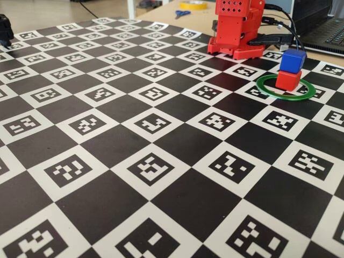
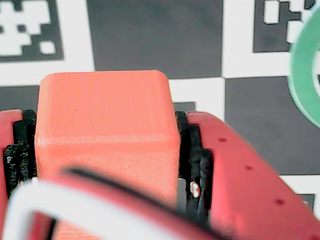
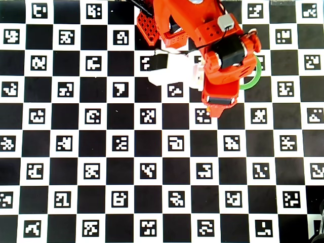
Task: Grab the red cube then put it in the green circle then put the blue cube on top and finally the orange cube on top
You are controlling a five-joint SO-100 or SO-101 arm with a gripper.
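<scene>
The checkered marker board [image 1: 134,161] is filling the table. The red arm [image 3: 212,45] is reaching over the green circle [image 1: 285,89] at the far right in the fixed view, where the blue cube [image 1: 293,60] is sitting on the red cube [image 1: 288,79]. The gripper [image 2: 107,150] is clamping its 2 fingers [image 2: 250,190] against the orange cube [image 2: 107,135].

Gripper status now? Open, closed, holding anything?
Gripper: closed on the orange cube, jaws pressed against both its sides in the wrist view.
</scene>
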